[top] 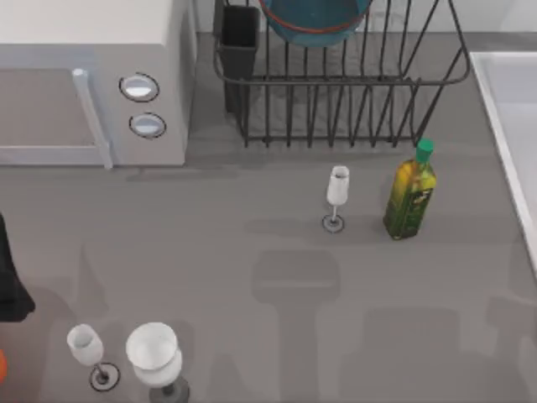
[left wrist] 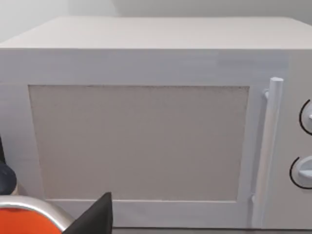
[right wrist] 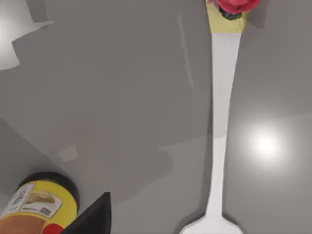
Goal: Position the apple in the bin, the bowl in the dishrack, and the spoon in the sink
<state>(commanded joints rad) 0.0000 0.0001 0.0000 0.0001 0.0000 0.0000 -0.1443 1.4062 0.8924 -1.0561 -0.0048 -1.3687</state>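
Observation:
The blue bowl (top: 315, 21) with its reddish rim rests in the black wire dishrack (top: 336, 101) at the back. The pale sink (top: 512, 117) runs along the right edge. In the right wrist view, a white spoon (right wrist: 222, 112) lies flat on the grey table. A red rose-like decoration sits at the spoon's yellowish end. My right gripper (right wrist: 95, 219) hovers above the table beside the spoon. At the table's left, my left gripper (left wrist: 97, 219) faces the microwave door, and its arm (top: 10, 290) is at the left edge. The bin is out of view.
A white microwave (top: 92, 84) fills the back left. A wine glass (top: 336, 197) and an olive oil bottle (top: 411, 193) stand mid-table. Two glasses (top: 126, 353) stand front left. An orange thing (left wrist: 24, 223) lies by the left gripper. A yellow-labelled jar (right wrist: 39, 202) stands near the right gripper.

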